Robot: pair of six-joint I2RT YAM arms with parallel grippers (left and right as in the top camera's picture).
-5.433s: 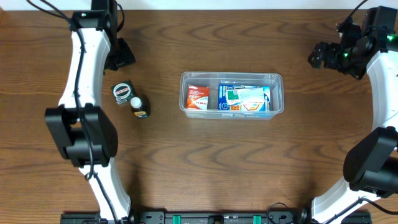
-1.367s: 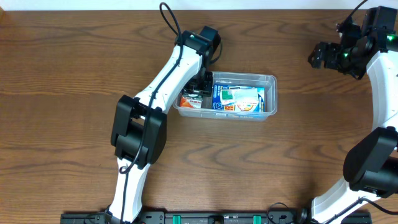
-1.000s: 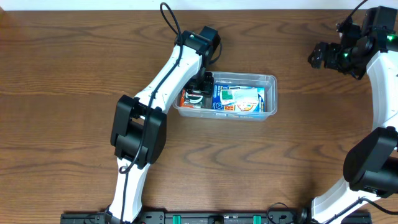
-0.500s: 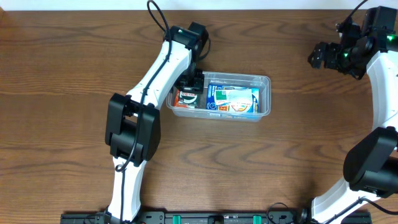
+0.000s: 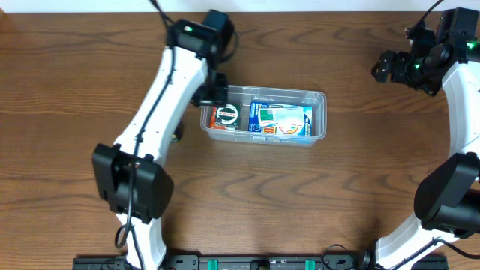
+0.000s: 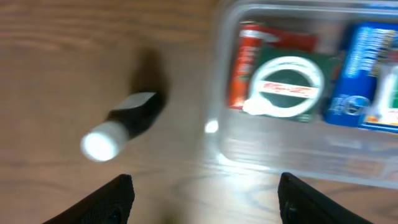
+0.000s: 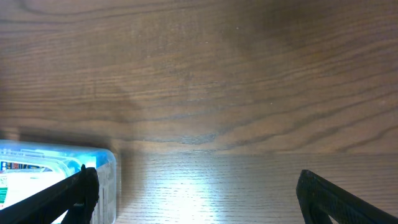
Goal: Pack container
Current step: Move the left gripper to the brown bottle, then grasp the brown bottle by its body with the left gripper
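Dark wood-grain table point(image 5: 300, 210) fills every view. About its middle, a little toward the far side, sits the container point(image 5: 324, 118), a clear tub with its long side running left to right.

We see a change inside it. A few seconds ago the packet point(image 5: 227, 115), square and green, lay on the bare table off to the left. Now it rests in the left end of the tub, on top of the red packet point(image 6: 244, 59). To the right of those two, the blue-and-white box point(image 5: 283, 120) takes up the rest of the tub. The tub itself has slid a little to the left of where it stood.

The left gripper point(image 6: 205, 186) has let go and drawn back. Half a second ago it was at the tub's left end; now it hangs over the table just outside the left wall, fingers spread wide with nothing between them.

We judge one more item packed and one left. The bottle point(image 6: 121, 124), small and dark with a white cap, stands upright on the table. It is near the tub's left wall but apart from it, and from above it is mostly hidden under the left arm. It looks like the next pick.

At the far right, the right gripper point(image 5: 386, 67) hovers well away from the tub, fingers wide apart and empty. Its camera catches only the tub's right corner.
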